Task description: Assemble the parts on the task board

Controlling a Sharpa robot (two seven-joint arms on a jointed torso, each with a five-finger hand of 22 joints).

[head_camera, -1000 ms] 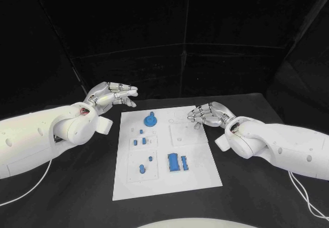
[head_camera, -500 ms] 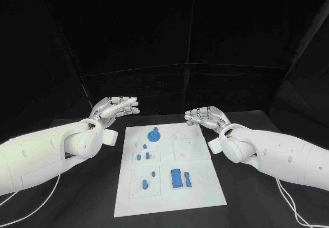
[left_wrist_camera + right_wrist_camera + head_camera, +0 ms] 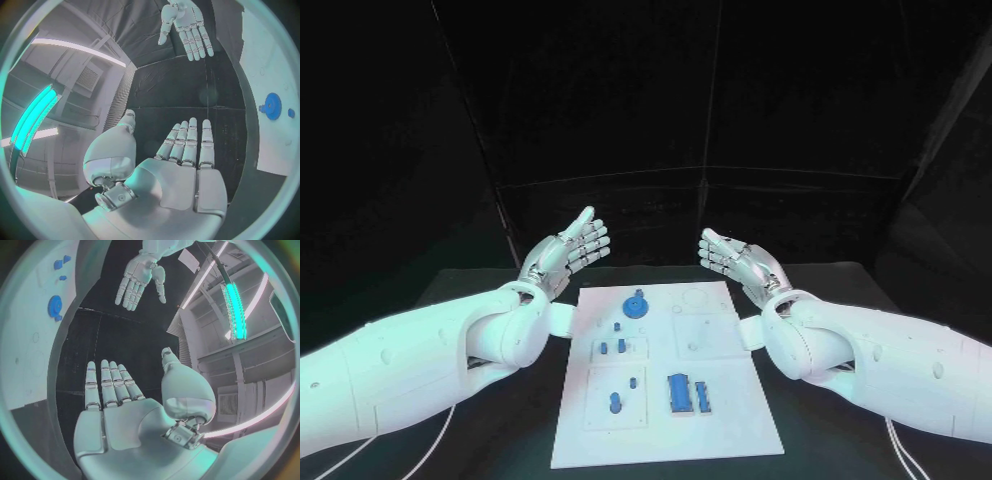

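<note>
Both silver hands, left and right, have risen a little higher by the white task board's far edge, fingers spread, empty; small blue parts stay seated, possibly finished

- The left hand is now flat, its fingers straight and side by side; a second ago they curl inward.
- The right hand has opened the same way, fingers stretched out where they were curled before.
- Both hands have risen a little and now sit past the board's far end, palms turned toward each other, holding nothing.
- The camera has tilted, so the whole picture shifts; the parts keep their places.
</note>
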